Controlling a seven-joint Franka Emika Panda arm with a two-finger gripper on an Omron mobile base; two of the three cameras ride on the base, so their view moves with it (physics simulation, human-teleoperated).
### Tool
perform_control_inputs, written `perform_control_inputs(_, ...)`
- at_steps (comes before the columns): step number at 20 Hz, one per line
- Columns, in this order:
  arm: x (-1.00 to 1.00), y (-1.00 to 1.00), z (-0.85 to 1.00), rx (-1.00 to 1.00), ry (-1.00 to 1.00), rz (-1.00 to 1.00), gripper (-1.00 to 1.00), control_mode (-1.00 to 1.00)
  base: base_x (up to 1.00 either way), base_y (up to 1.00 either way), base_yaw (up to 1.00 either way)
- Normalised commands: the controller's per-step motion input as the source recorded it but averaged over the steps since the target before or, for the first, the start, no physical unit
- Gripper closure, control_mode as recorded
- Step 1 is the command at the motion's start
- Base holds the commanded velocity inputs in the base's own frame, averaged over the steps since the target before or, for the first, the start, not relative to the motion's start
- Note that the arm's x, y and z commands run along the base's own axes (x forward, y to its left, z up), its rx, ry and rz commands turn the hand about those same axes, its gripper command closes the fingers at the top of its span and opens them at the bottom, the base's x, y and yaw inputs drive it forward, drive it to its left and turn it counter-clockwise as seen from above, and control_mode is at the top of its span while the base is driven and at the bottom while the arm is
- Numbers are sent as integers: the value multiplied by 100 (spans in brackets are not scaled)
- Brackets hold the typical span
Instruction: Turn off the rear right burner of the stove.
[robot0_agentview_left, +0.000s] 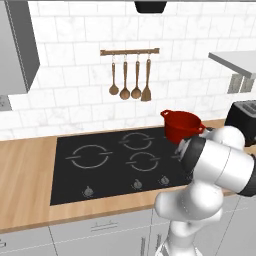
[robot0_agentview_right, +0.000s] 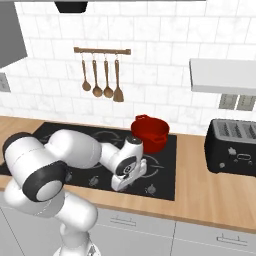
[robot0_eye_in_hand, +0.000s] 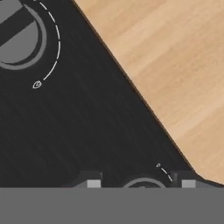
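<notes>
Across the wooden bench (robot0_agentview_left: 25, 175) the black glass stove (robot0_agentview_left: 75, 180) lies flat, sunk into the top, with grey broken-ring burner marks and a row of small round knobs along its front edge. On the wall above it hangs a rail of wooden utensils (robot0_agentview_left: 131, 75). At the stove's rear right corner stands a red pot (robot0_agentview_left: 182, 125). Further right, on the bench, sits a black toaster (robot0_agentview_right: 235, 147), well apart from the stove.

From the right base view the arm reaches low over the stove's front right part, and the hand (robot0_agentview_right: 121, 184) points down at the knob row, close above the glass. Looking along the hand (robot0_eye_in_hand: 141, 183), its two dark fingertips (robot0_eye_in_hand: 93, 183) stand apart, one on each side of a knob (robot0_eye_in_hand: 142, 183) whose top peeks up between them; whether they touch it I cannot tell. Another knob (robot0_eye_in_hand: 19, 37) with a dark bar and a thin white dial arc lies at the upper left of that view, and bare wood runs along the stove's edge.
</notes>
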Motion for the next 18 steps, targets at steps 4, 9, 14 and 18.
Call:
perform_control_inputs(4, 9, 35, -43, 0, 0, -87, 100, -100, 0, 0, 0)
perform_control_inputs(9, 32, 37, -40, 0, 0, -93, 100, -100, 0, 0, 0)
perform_control_inputs(14, 39, 37, -38, 0, 0, -98, 100, -100, 0, 0, 0)
perform_control_inputs(18, 19, 21, -37, 0, 0, -100, 100, -100, 0, 0, 0)
